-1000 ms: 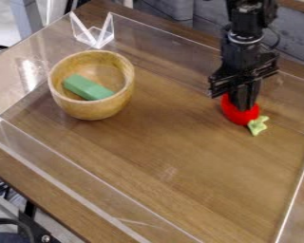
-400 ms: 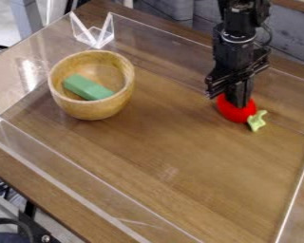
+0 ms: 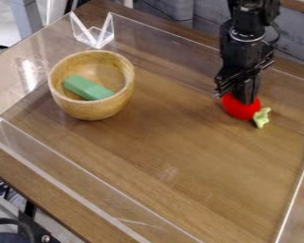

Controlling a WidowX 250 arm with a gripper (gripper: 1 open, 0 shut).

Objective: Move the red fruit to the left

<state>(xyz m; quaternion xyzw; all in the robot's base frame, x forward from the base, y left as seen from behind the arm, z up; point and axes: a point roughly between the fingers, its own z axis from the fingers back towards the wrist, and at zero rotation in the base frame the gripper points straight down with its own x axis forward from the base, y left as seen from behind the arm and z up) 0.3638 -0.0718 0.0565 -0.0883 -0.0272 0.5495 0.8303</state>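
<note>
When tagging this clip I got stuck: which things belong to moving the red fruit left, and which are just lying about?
Job in hand:
fruit
gripper, closed on the fruit

Lying about:
bowl
green block, inside the bowl

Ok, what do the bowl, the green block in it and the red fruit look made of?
The bowl looks wooden: warm tan tone, matte finish. The green block could be painted wood or plastic: flat, even colour. The red fruit is probably felt or fabric: matte red, cloth-like green leaves.
</note>
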